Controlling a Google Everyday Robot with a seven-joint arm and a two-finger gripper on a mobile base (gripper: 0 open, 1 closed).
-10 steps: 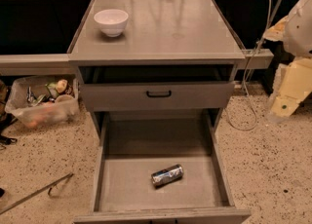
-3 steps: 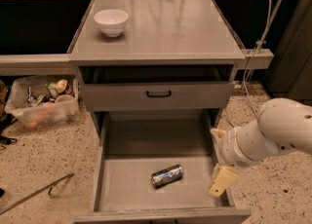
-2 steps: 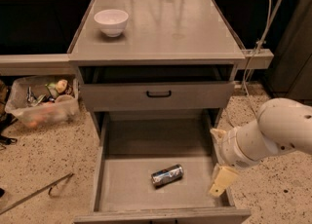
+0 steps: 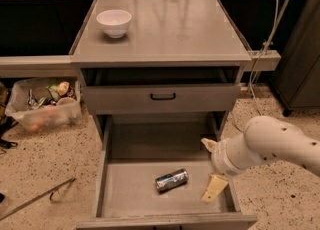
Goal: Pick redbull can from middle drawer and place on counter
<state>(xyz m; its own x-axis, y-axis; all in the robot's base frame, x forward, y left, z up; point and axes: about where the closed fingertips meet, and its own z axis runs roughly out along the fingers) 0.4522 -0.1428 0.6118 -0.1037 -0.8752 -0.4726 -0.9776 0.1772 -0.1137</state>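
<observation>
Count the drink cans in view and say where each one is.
1. The redbull can lies on its side on the middle drawer floor, left of the open gripper at the drawer's right side. The partly open drawer above may hide more.

White rounded arm (image 4: 280,141), dark specks; cream-fingered tool (image 4: 211,166) at lower right.

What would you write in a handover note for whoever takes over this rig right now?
Gripper: open and empty, low over the right side of the middle drawer, beside the redbull can and not touching it.
Redbull can: lying on its side on the drawer floor, near the front.
Counter: no can on it; a white bowl sits near its back left corner.
Done: the drawer is open.
Left: grasp the can, lift it out, set it on the counter.
</observation>
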